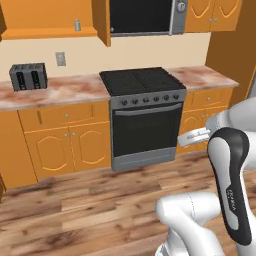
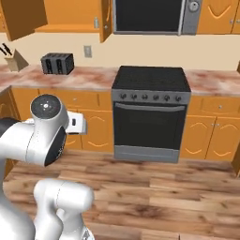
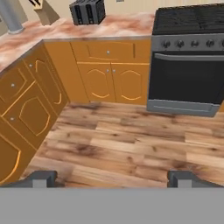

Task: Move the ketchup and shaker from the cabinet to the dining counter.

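Plainly, fingers (image 3: 43, 178) spread wide and empty above the wooden floor (image 3: 122, 144), touching nothing

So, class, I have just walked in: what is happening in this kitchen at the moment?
The robot arm holds nothing. Its gripper is open and looks down over the wooden floor in front of the stove. The wall cabinet stands open, and the small grey shaker is on its shelf. The toaster sits on the marble worktop. Nothing has reached the dining counter yet, as far as these pictures show.
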### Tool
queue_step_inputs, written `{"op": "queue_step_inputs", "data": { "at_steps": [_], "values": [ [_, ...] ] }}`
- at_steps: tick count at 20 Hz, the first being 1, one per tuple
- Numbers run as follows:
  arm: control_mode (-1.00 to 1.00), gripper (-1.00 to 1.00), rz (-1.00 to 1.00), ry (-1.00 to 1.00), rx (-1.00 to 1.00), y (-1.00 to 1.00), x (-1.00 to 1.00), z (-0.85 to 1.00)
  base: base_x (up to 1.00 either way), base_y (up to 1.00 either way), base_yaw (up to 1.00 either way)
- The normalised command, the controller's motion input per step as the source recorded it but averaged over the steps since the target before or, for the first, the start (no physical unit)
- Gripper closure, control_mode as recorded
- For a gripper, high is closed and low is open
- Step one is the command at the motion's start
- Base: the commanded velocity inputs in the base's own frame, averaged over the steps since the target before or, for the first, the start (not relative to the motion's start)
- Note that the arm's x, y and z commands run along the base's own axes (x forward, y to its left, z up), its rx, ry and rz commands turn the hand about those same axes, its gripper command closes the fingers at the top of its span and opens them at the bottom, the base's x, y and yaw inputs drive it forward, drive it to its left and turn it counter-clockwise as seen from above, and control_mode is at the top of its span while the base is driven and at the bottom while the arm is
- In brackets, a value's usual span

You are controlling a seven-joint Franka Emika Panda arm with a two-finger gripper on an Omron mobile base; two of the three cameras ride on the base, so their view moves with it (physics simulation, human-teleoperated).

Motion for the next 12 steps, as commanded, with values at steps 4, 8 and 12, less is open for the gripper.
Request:
{"op": "queue_step_inputs", "data": {
  "at_steps": [4,8,12],
  "values": [
    [1.00,-1.00,0.00,0.00,0.00,0.00,0.00,0.00,0.84,0.49,-0.01],
    [1.00,-1.00,0.00,0.00,0.00,0.00,0.00,0.00,0.79,0.52,-0.07],
    [1.00,-1.00,0.00,0.00,0.00,0.00,0.00,0.00,0.75,0.55,-0.10]
  ]
}}
